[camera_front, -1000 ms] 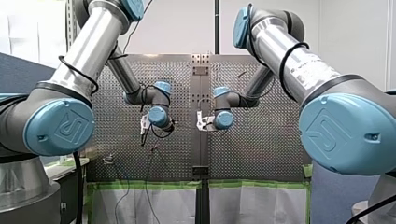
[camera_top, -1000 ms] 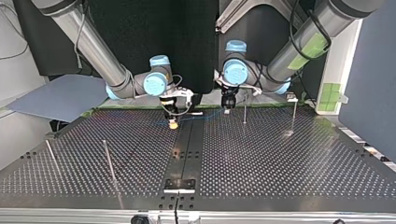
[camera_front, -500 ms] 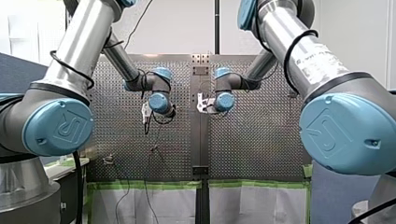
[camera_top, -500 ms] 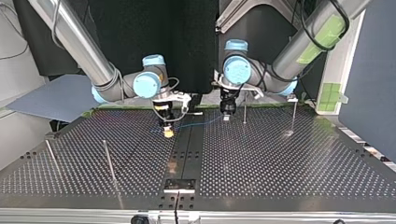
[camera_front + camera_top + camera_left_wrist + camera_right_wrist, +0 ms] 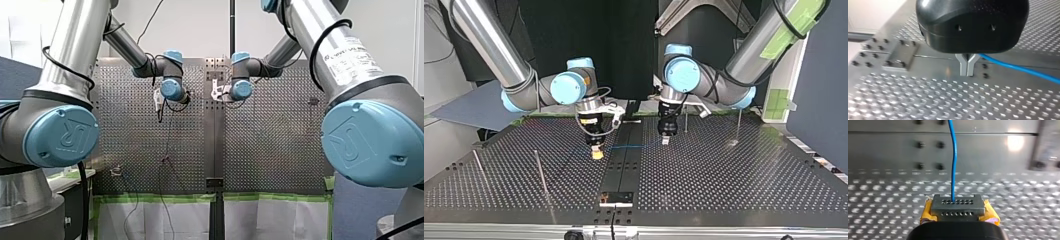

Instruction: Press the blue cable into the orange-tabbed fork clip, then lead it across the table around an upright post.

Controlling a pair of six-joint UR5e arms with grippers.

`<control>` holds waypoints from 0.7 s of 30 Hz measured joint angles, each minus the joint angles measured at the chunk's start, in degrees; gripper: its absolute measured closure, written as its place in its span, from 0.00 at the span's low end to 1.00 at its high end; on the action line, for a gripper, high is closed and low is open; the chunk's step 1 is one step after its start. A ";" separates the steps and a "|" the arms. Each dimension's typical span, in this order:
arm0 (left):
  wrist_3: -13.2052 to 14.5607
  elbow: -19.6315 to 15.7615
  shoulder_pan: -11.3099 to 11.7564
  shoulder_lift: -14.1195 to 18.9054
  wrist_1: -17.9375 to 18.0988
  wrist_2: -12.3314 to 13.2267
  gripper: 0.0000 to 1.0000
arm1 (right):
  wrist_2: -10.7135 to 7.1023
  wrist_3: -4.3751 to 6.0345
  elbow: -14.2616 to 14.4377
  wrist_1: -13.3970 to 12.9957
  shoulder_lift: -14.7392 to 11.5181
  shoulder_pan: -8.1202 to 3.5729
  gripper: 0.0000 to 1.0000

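You appear to be mid-carry: the blue cable (image 5: pixel 634 146) hangs taut across the middle of the top view between both grippers. Your right gripper (image 5: pixel 597 151) has its yellow pads pinched on the cable. Your left gripper (image 5: pixel 967 67) has its metal fingers closed together, and the cable leaves from right beside them. The next move, I judge, is to carry that span on towards the fork clip without slackening it. I cannot pick the clip out in any view. The nearest upright post (image 5: pixel 685 124), just right of centre, is thin and faint.
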 joint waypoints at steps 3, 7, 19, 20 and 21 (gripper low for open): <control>0.05 0.54 -0.20 1.00 -0.26 0.00 1.00 | 0.00 0.01 0.00 0.00 -1.24 -0.10 1.00; 0.10 1.62 -0.48 1.38 -0.96 0.00 1.00 | 0.03 0.11 -0.05 -0.05 -2.96 -0.32 1.00; -0.19 5.79 -1.15 1.45 -4.07 -0.06 1.00 | -0.08 0.93 -0.33 -0.04 -8.56 -0.83 1.00; -0.20 6.05 -1.18 1.45 -4.22 -0.05 1.00 | -0.08 1.01 -0.33 -0.04 -9.11 -0.89 1.00; -0.19 6.31 -1.21 1.44 -4.38 -0.04 1.00 | -0.06 1.06 -0.33 -0.04 -9.53 -0.95 1.00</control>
